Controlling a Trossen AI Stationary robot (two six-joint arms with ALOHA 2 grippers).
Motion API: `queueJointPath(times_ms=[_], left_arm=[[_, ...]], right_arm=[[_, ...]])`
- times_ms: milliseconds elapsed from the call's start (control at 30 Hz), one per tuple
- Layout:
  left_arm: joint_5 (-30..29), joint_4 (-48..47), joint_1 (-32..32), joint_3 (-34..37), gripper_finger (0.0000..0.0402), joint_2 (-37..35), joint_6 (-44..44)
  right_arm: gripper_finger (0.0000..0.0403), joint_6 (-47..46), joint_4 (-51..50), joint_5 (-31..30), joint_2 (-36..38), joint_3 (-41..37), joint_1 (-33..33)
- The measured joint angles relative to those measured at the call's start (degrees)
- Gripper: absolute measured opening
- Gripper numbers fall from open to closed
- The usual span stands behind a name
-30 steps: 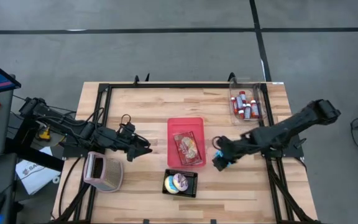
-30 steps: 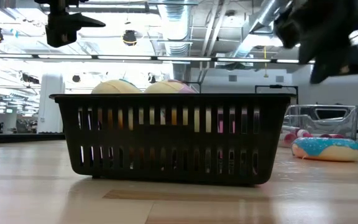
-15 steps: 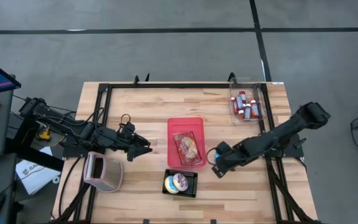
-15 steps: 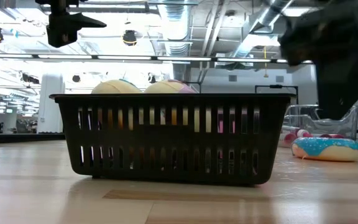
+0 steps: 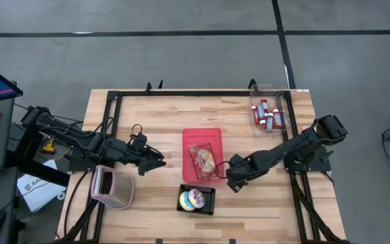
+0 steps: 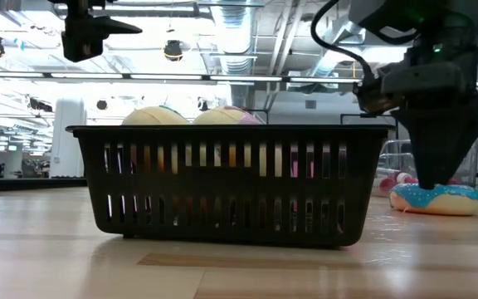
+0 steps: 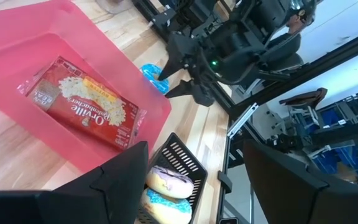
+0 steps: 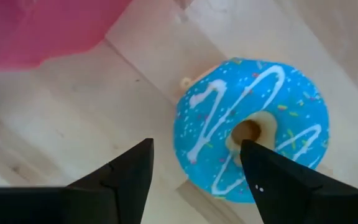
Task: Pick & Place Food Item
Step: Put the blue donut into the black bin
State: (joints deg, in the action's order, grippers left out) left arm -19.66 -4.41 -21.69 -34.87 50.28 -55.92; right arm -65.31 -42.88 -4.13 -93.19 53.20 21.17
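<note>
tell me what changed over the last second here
The right claw came down beside the red bin over the blue donut, spreading its fingers; nothing gripped yet. The left claw, black basket and popcorn bag stayed put.

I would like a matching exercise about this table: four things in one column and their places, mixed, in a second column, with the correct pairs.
Things:
1. blue donut
2. popcorn packet
3. small bottles
4. two donuts

Places:
A. in the black basket
B. in the clear box at the table's far right corner
C. on bare wood under the right gripper
D. in the pink bin

Pairs: 1-C, 2-D, 3-B, 4-A
</note>
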Motion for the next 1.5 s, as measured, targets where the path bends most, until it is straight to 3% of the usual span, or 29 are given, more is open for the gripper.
queueJointPath(times_ms=[400, 1233, 1500], left_arm=[[1.20, 0.81, 0.02, 0.00, 0.0260, 0.01, -0.52], [1.99, 0.81, 0.01, 0.00, 0.0260, 0.00, -0.31], [2.03, 1.14, 0.02, 0.00, 0.0260, 0.00, -0.31]], right_arm=[[0.0232, 3.85, 0.22, -0.06, -0.78, -0.01, -2.44], [0.0231, -0.30, 1.55, -0.36, -2.36, -0.01, -2.02], [0.0186, -0.26, 1.88, 1.74, -5.42, 0.01, -2.07]])
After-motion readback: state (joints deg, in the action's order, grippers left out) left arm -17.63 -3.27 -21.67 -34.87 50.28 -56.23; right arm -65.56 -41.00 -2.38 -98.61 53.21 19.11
